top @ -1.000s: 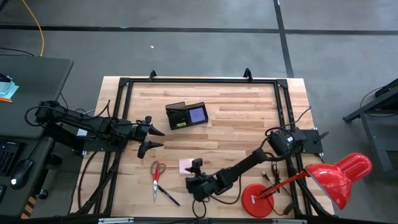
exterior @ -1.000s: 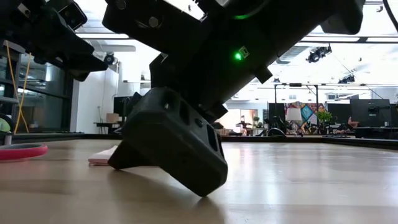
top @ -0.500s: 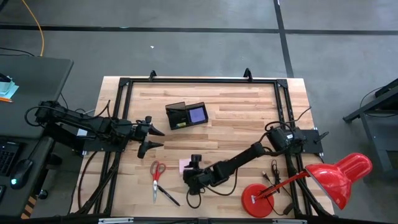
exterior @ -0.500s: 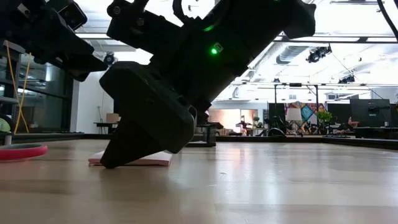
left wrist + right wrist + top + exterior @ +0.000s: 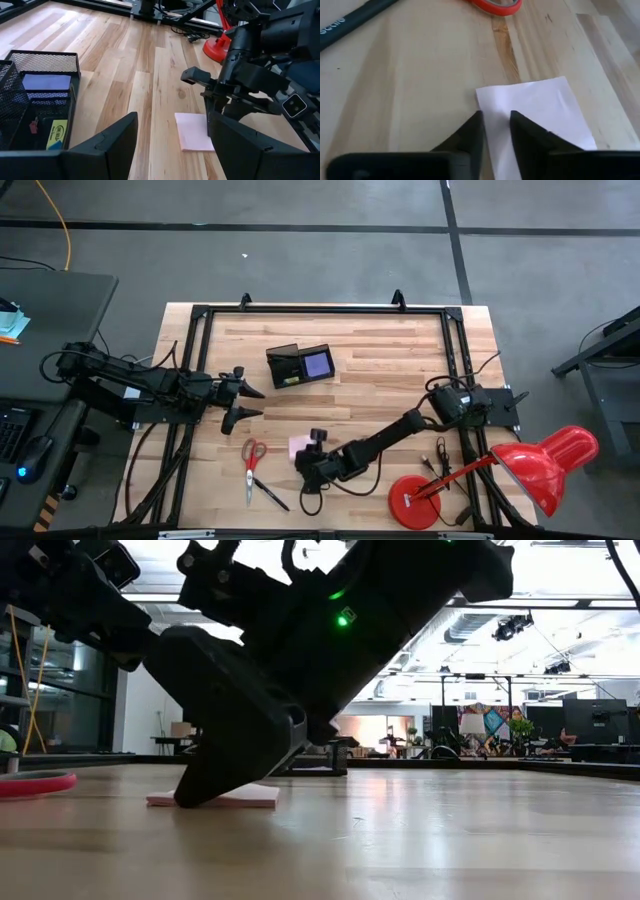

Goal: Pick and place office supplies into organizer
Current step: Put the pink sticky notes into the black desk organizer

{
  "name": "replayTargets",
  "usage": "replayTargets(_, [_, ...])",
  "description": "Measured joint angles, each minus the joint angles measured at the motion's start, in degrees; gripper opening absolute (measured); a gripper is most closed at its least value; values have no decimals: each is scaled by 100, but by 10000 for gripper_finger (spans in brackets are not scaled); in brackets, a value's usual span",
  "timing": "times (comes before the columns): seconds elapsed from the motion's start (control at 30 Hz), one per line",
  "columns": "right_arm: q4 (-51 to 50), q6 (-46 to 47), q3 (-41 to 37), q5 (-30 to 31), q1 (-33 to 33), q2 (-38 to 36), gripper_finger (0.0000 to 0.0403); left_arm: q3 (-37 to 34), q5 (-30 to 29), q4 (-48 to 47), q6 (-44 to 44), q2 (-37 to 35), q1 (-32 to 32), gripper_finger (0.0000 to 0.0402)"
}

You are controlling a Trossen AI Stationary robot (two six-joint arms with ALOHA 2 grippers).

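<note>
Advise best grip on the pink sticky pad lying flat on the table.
Pinch the pink sticky pad across two opposite side edges, coming from above: it lies flat and thin on the table, offering no raised face. The right end effector is already at it, fingers narrowly apart over one edge.

— Where does the small black mesh organizer box (image 5: 299, 365) sit?

— Toward the far edge of the pale wooden table (image 5: 380, 350), near the middle of its width. A purple square pad (image 5: 318, 363) lies in its right compartment.

— And the pink square sticky-note pad (image 5: 298, 446)?

— Toward the near edge, with the right gripper (image 5: 310, 463) down on its near side. The red-handled scissors (image 5: 251, 460) lie just left of it, and a thin black pen (image 5: 268, 494) lies nearer the edge.

— The left gripper (image 5: 246, 402)?

— By the left edge, between box and scissors. The round base of the red desk lamp (image 5: 414, 500) stands near the near right corner.
</note>
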Motion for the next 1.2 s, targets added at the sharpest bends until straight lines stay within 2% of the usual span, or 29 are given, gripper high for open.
replayTargets(0.17, [29,88,-21,200,0,2,11,0,0,0,0,0,0,230])
replayTargets(0.33, [425,20,-23,663,111,42,8,0,0,0,2,0,0,230])
replayTargets(0.53, [-3,-200,471,1104,270,68,2,0,0,11,1,0,0,230])
replayTargets(0.83, [-1307,-485,1482,1903,387,54,0,0,0,13,2,0,0,230])
replayTargets(1.2, [-2853,-281,2186,2666,326,44,0,0,0,15,2,0,0,230])
